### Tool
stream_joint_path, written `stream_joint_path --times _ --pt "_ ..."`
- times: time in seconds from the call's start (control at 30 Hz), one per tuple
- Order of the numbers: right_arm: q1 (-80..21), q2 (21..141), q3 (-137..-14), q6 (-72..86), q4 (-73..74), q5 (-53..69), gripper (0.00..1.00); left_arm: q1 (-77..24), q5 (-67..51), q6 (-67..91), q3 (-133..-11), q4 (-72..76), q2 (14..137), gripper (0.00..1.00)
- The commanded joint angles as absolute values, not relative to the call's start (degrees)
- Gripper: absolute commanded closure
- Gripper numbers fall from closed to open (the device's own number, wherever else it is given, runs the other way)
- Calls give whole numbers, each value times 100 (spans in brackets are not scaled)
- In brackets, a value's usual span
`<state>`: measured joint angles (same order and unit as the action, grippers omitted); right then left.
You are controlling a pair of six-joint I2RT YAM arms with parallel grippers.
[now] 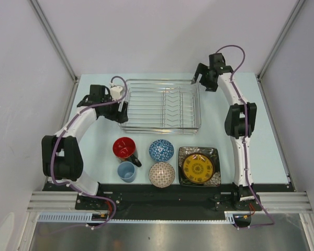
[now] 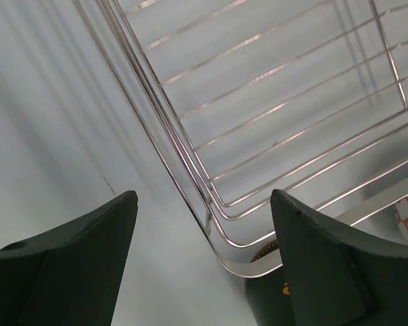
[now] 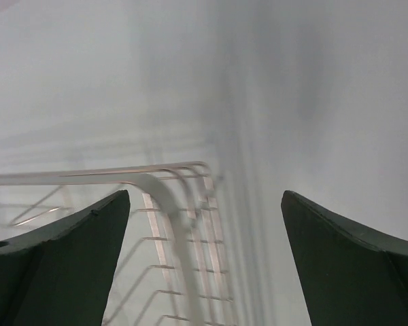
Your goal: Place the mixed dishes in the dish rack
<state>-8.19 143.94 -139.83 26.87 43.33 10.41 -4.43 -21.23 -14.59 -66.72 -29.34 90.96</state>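
1. Pale walls closed in a light-blue table, with both arm bases at its 6 o'clock edge.
2. The dish rack, a silver wire basket, lay at the table's 12 o'clock side and held none of the dishes.
3. All 6 dishes sat on the table at 6 o'clock of the rack. The red-inside mug and the light-blue cup were at 9 o'clock of the group. The blue-patterned bowl and the pinkish-beige bowl were in the middle. The yellow plate lay on top of the dark square plate at 3 o'clock.
4. The left tool hung released over the rack's 9 o'clock edge, its fingers wide apart with a rack corner showing between them and nothing gripped.
5. The right tool hovered at the rack's 1 o'clock corner, also spread wide and holding nothing.
6. The dishes looked like glazed ceramic, so I judged them stiff, smooth enough to slip, and likely to chip if dropped. The cup and bowls were probably light, and the plates heavier.
7. The mug, cup and bowls would best be pinched across the rim wall, 1 finger inside.
8. The yellow plate offered only a thin, low edge, so its raised rim would be the place to take it before the square plate beneath.
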Motion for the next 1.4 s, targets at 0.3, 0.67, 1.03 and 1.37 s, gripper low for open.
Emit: stream_joint_path --times 0.3,0.67,1.03,1.37 --pt "-2408 9408 -9764 2041 3468 -2301 2 -246 -2091 -984 -8174 -2909 8183 4" --pt "-4491 9078 -8552 1511 4482 -1355 29 -211 -2171 -1037 -7902 -3015 7981 4" --pt "-4728 9817 -8139 1503 4439 -361 45 -211 -2109 -1090 -7550 -2988 7708 4" --pt "-4939 9852 -7585 1520 4201 -53 46 -211 -2109 -1090 -7532 -2997 7761 4"
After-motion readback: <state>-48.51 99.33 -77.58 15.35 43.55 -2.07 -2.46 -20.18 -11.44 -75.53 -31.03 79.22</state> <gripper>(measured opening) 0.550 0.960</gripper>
